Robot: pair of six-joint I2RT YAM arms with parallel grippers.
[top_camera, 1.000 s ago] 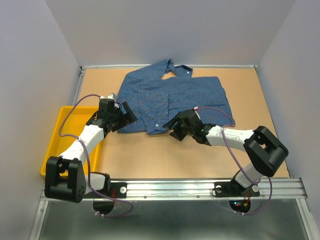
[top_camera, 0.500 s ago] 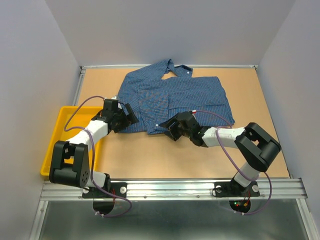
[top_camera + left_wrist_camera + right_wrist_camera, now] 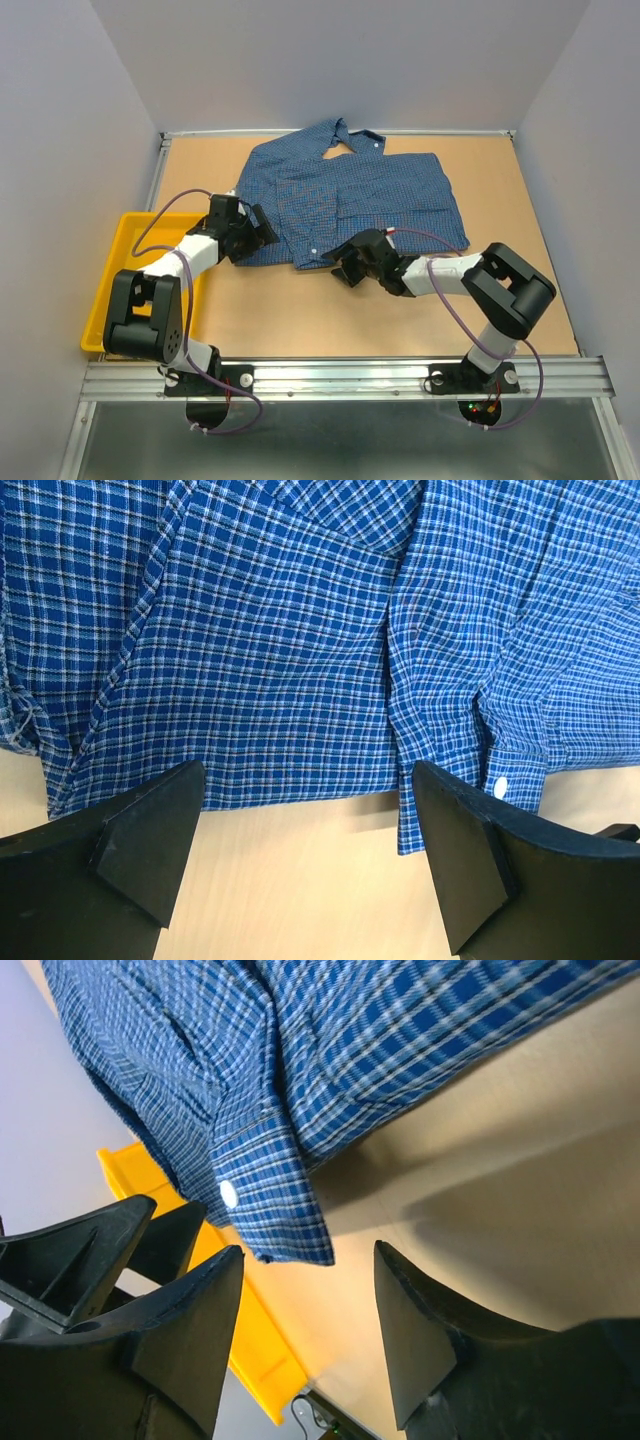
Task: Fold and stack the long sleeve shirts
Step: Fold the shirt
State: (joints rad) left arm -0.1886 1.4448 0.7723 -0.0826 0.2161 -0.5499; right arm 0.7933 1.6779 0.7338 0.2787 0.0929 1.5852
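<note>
The blue checked shirt (image 3: 345,200) lies spread flat on the brown table (image 3: 300,310), its collar (image 3: 350,138) on the side farthest from the arms and a sleeve folded across the body. Left of the shirt, and apart from it, a yellow bin (image 3: 112,275) sits at the table's edge. The left arm crosses over the bin's near corner, and the part of its inside that shows is plain yellow floor (what lies under the arm I cannot tell). The left gripper (image 3: 264,232) is low at the shirt's near-left hem with its fingers spread wide. In the left wrist view the hem runs across between the two open fingers, just behind their tips. The right gripper (image 3: 340,268) sits at the shirt's near edge, just beside the buttoned cuff (image 3: 265,1210). Its fingers also stand apart and hold nothing; the cuff's corner, with its white button (image 3: 228,1194), hangs just ahead of the gap.
</note>
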